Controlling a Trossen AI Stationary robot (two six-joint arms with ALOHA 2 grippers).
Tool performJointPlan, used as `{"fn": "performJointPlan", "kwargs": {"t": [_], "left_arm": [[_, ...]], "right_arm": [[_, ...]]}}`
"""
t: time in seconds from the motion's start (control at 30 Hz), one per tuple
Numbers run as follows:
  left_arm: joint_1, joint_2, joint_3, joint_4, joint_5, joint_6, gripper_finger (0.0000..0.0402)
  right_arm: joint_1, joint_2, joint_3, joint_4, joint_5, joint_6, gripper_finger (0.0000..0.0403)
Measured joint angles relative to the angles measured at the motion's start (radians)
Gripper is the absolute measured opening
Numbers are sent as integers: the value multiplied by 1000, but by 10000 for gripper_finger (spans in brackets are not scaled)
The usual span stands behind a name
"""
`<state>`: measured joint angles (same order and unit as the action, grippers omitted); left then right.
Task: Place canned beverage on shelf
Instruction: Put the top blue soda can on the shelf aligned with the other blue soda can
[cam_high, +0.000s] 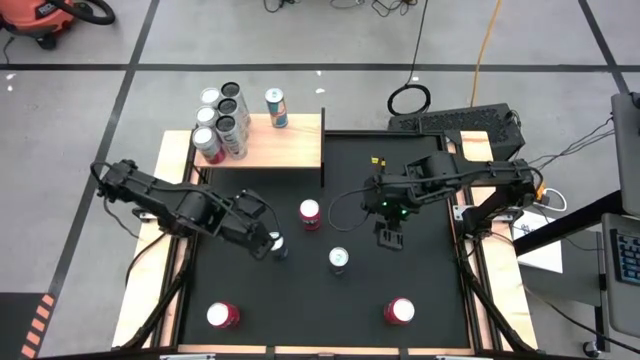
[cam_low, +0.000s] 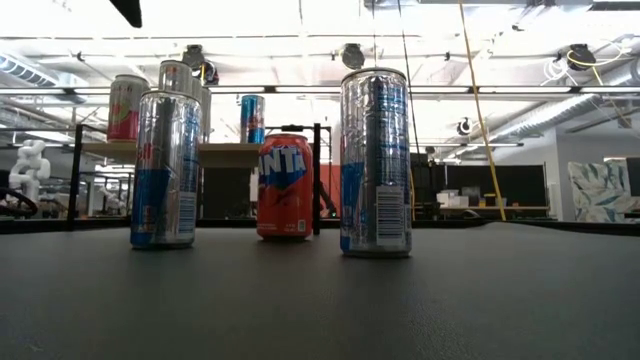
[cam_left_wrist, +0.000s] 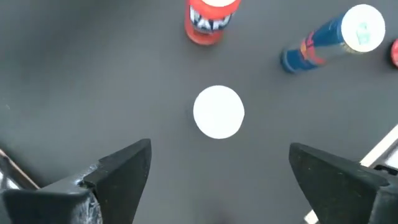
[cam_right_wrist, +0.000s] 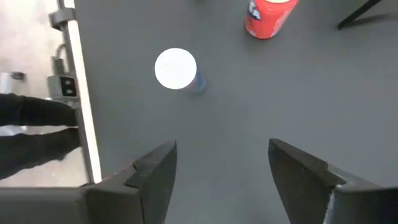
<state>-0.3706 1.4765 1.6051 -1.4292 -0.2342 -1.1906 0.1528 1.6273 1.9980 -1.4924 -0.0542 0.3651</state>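
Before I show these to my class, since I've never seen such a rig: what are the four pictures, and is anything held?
Two dark robot arms work at a table. One picture looks straight down, one looks level across the tabletop, and two come from cameras on the wrists. The left tool hangs open above a slim can; nothing is held. The right tool hovers open and empty too. More cans stand loose on the black mat, among them an orange can. Several already sit on the wooden shelf.

Black mat (cam_high: 430, 290) bearing five upright cans; wooden shelf (cam_high: 295, 148) with can cluster (cam_high: 220, 122), one apart (cam_high: 276, 107)
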Motion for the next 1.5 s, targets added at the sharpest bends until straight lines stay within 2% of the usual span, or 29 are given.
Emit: {"fn": "performJointPlan", "kwargs": {"t": [0.13,0.3,0.53,0.83,1.27,1.5], "left_arm": [[41,0,0,-1,3,73,384],[78,0,-10,0,28,62,384],[77,11,-38,9,39,-57,384],[71,59,-44,10,116,-134,384],[68,68,-44,-35,110,-271,384],[66,69,-43,-28,103,-349,384]], "right_arm": [[0,-2,0,-4,2,-23,231],[0,-5,0,-29,-1,-34,231],[7,-30,0,-62,0,-61,231],[6,-55,0,-61,5,-176,231],[6,-55,0,-53,6,-222,231],[2,-54,0,-46,8,-314,231]]}}
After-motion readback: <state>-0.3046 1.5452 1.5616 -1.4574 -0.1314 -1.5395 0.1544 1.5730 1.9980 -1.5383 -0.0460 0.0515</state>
